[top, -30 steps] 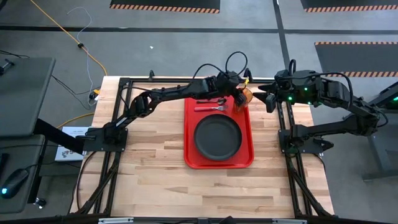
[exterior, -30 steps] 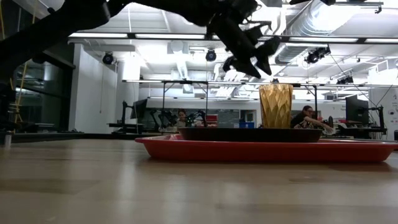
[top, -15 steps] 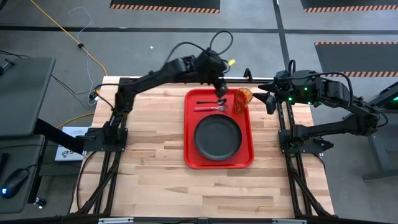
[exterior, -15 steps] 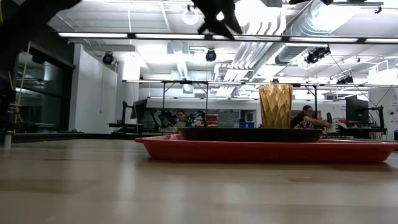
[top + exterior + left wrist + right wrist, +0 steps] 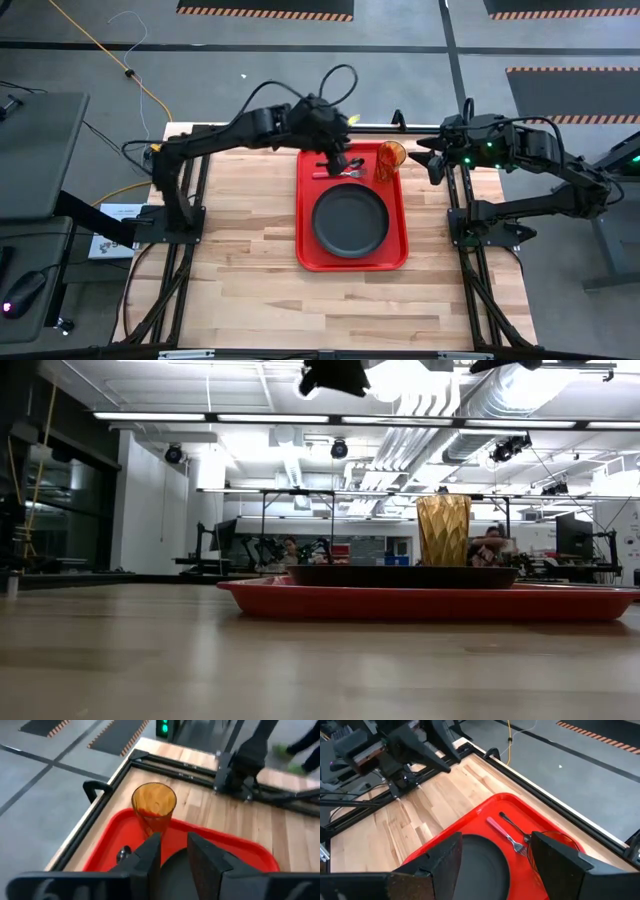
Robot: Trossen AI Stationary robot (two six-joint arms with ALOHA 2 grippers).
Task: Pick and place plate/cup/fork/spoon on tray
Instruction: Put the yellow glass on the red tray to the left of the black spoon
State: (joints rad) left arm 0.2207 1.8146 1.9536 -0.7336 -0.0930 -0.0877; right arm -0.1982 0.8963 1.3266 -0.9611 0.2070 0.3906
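**All four items lying on the tray, both grippers empty**

The red tray (image 5: pixel 352 262) is lying on the wooden table (image 5: pixel 240 250), right of centre and nearer the right arm's side. The dark plate (image 5: pixel 350 220) is filling most of the tray's width, its rim running close to both long edges. The amber cup (image 5: pixel 390 156) is standing upright in the tray's far right corner, just inside the rim. The fork (image 5: pixel 338 174) is lying crosswise between plate and far edge, with the dark spoon (image 5: pixel 512 824) just beyond it.

The left gripper (image 5: pixel 340 157) is hanging above the tray's far end, over the cutlery; in the left wrist view its fingers (image 5: pixel 148 855) are standing slightly parted with nothing between them, pointing toward the cup. The right gripper (image 5: pixel 430 158) is waiting above the table just right of the tray's far end, its jaws spread wide and holding nothing.

A broad stretch of bare wood is lying open to the left of the tray and along the near side. In the high view the left gripper is covering much of the spoon. In the low view the tray's rim is hiding the cutlery, and only a dark piece of the left arm is showing at the upper edge. In the left wrist view the fingers are cutting off the plate.
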